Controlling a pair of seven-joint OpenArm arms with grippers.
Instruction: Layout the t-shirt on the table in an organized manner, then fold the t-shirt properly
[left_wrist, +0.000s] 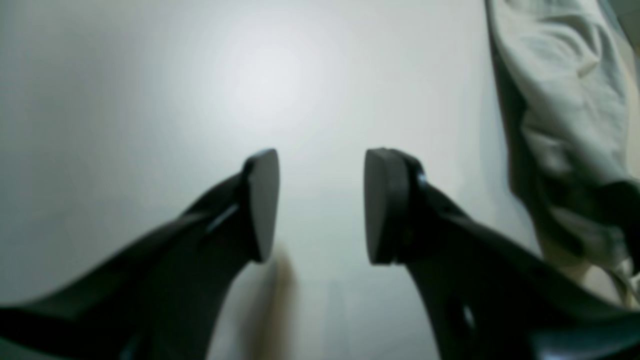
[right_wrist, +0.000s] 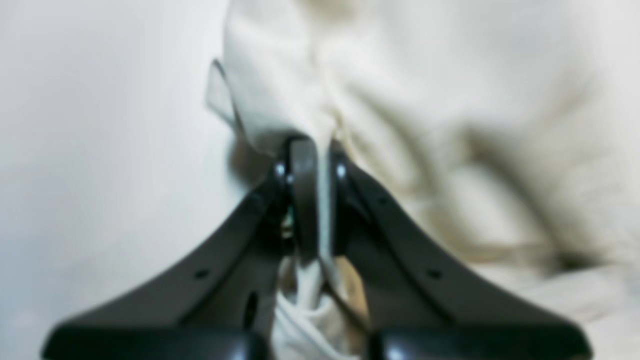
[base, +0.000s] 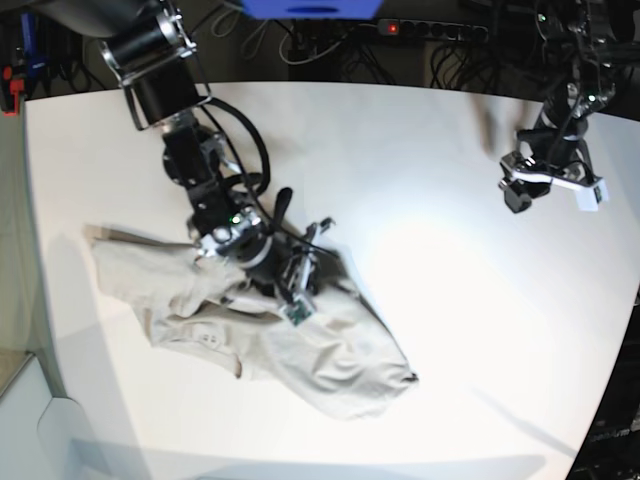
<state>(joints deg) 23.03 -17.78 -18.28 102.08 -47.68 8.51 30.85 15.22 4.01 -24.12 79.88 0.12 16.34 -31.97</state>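
Soft beige fabric t-shirt lies crumpled on white matte table, right gripper pinching a fold, left gripper part open, empty; limp, grab hems.

Soft blurred wrist views, bright overhead glare on the table, dim background.

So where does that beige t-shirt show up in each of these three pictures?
Left wrist view: the t-shirt hangs along the right edge, beside the open left gripper.
Right wrist view: it fills the centre and right, pinched in the right gripper.
Base view: it lies crumpled at lower left, under the right arm.
Shared landmark: the white table, bare behind the cloth in all three.
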